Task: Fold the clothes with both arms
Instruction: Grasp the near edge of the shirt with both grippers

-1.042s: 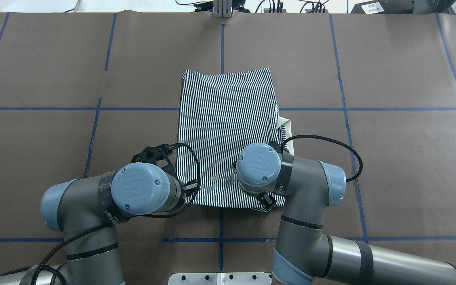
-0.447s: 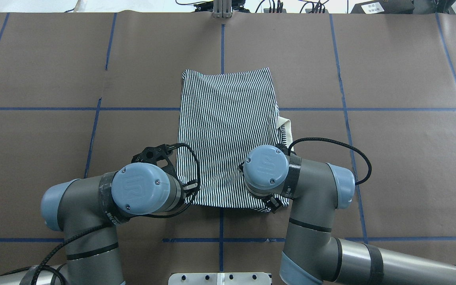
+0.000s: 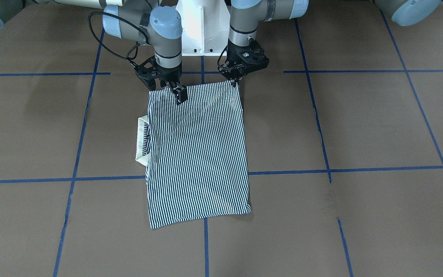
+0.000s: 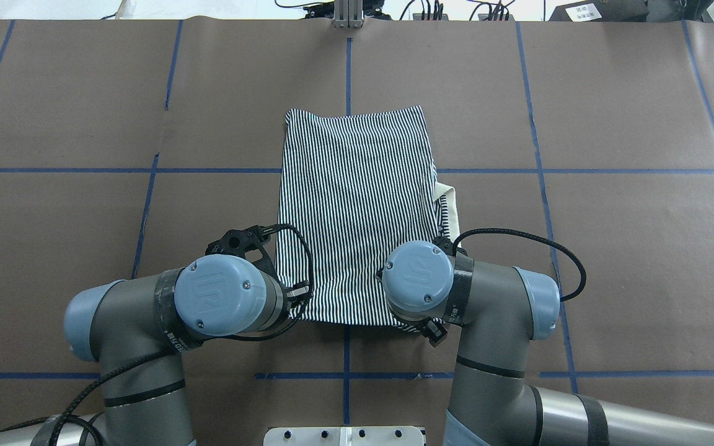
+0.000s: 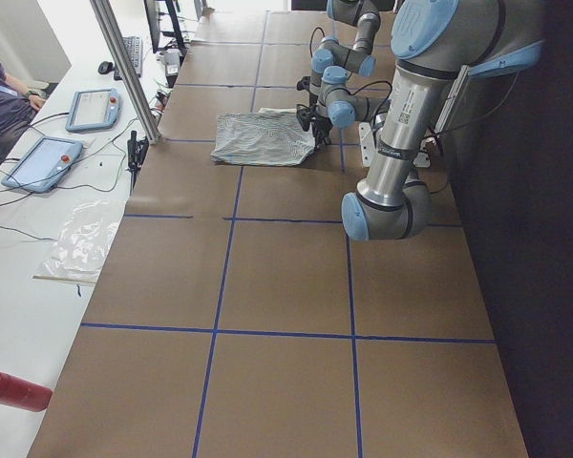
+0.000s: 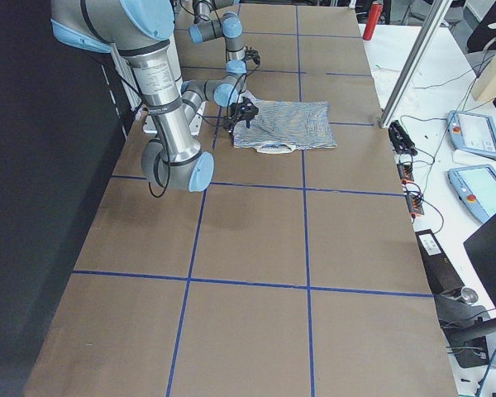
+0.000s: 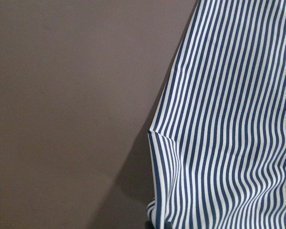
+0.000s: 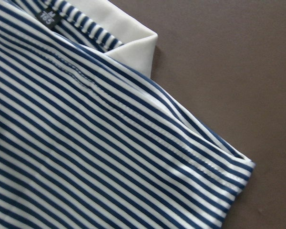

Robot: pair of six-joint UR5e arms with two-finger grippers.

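The striped polo shirt lies folded into a tall rectangle in the middle of the table. Its cream collar sticks out on my right side. My left gripper is shut on the shirt's near left corner, which the left wrist view shows raised a little off the table, the cloth casting a shadow. My right gripper stands open at the near edge toward the right corner, with one finger over the cloth. The right wrist view shows a sleeve hem and the collar lying flat.
Blue tape lines divide the brown table cover into squares. The white pedestal base sits at the near edge between the arms. Beyond the far edge stand an aluminium post, tablets and a seated person.
My right arm has moved toward the robot's base and slightly to the right, bringing its gripper to the shirt's near edge. The left arm and the shirt have stayed put.
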